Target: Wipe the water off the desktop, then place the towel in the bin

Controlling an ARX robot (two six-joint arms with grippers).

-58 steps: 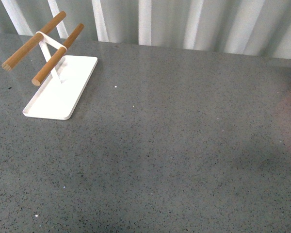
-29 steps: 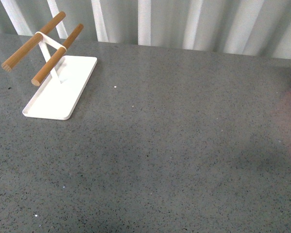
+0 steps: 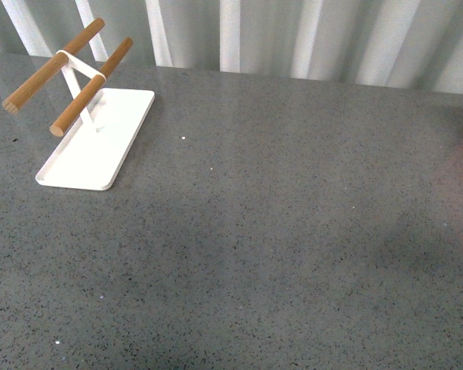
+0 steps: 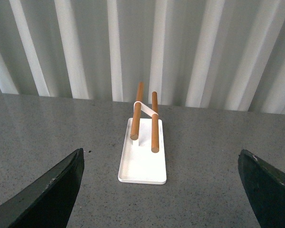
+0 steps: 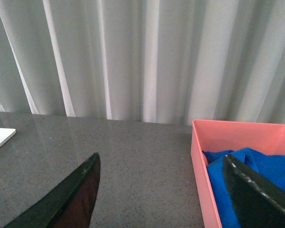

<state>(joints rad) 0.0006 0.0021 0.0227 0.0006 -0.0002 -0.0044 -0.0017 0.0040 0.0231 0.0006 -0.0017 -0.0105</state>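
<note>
Apparently the job is all but finished. In the front view the dark-grey speckled stone-like worktop [image 3: 278, 231] shows no water I can make out, only a white tray with two wooden rails [image 3: 92, 139]. From the left wrist, the left gripper [image 4: 164, 190] is spread wide, empty. From the right wrist, the right gripper [image 5: 166, 199] is likewise apart, and the bright blue microfibre towel [image 5: 256, 164] lies inside the pink plastic bin [image 5: 204, 142]. Next, only retreating remains.

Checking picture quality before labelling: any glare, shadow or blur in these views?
Front view: soft sheen on the far desktop, faint shadow at lower right, sharp focus. Left wrist view: rack crisp, claw fingers dark and slightly soft. Right wrist view: even light, towel and bin clear.
</note>
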